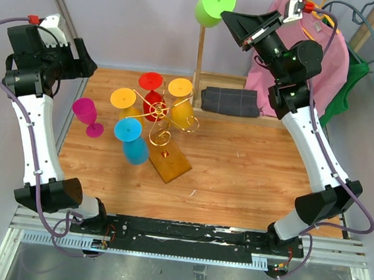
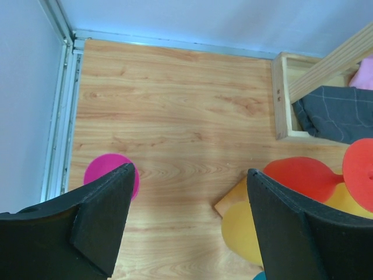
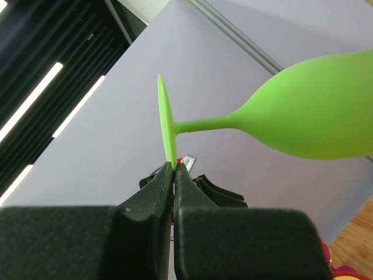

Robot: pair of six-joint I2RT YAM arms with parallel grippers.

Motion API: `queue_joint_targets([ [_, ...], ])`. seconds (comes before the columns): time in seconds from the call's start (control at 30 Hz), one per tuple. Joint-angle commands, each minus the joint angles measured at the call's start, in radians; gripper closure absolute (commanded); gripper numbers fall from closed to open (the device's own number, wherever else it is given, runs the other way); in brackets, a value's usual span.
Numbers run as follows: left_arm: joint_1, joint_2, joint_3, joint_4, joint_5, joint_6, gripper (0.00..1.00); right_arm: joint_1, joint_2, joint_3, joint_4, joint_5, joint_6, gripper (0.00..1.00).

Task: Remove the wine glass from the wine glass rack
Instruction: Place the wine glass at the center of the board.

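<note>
A lime-green wine glass (image 1: 213, 3) hangs on its side high above the back of the table, clear of the rack. My right gripper (image 1: 227, 16) is shut on the rim of its foot. The right wrist view shows the gripper (image 3: 175, 166) pinching that thin foot edge, with the bowl (image 3: 315, 119) out to the right. The gold wire wine glass rack (image 1: 163, 120) stands on its wooden base (image 1: 171, 163) and carries red (image 1: 151, 82), orange (image 1: 180, 88), yellow (image 1: 123, 98) and blue (image 1: 128, 130) glasses. My left gripper (image 2: 190, 169) is open and empty above the table's left side.
A pink glass (image 1: 87, 114) stands on the table left of the rack, its open mouth beside my left finger. A wooden tray (image 1: 209, 80) with a folded dark cloth (image 1: 229, 101) sits at the back, by an upright wooden post (image 1: 199, 55). Pink fabric (image 1: 321, 53) hangs behind the right arm.
</note>
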Motion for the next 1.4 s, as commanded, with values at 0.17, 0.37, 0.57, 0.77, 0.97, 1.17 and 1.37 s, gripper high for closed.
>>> queue_joint_targets([
  [0.17, 0.004, -0.046, 0.000, 0.185, 0.318, -0.202, 0.15, 0.021, -0.037, -0.099, 0.353, -0.070, 0.211, 0.99],
  [0.37, 0.005, -0.077, -0.236, 0.792, 0.659, -0.771, 0.15, 0.064, -0.067, -0.216, 0.528, -0.061, 0.320, 0.99],
  [0.57, -0.035, -0.035, -0.207, 1.058, 0.672, -1.070, 0.14, 0.102, -0.102, -0.254, 0.553, -0.087, 0.310, 0.99],
  [0.77, -0.097, -0.022, -0.181, 1.173, 0.668, -1.195, 0.13, 0.142, -0.095, -0.246, 0.587, -0.109, 0.317, 0.99],
  [0.97, -0.141, -0.032, -0.241, 1.292, 0.656, -1.294, 0.12, 0.188, -0.078, -0.263, 0.655, -0.119, 0.343, 0.99],
  [1.17, -0.166, -0.035, -0.249, 1.364, 0.655, -1.346, 0.11, 0.242, -0.056, -0.274, 0.719, -0.127, 0.361, 0.99],
  [1.37, -0.171, -0.042, -0.267, 1.531, 0.656, -1.472, 0.12, 0.276, -0.038, -0.320, 0.812, -0.104, 0.395, 0.99],
])
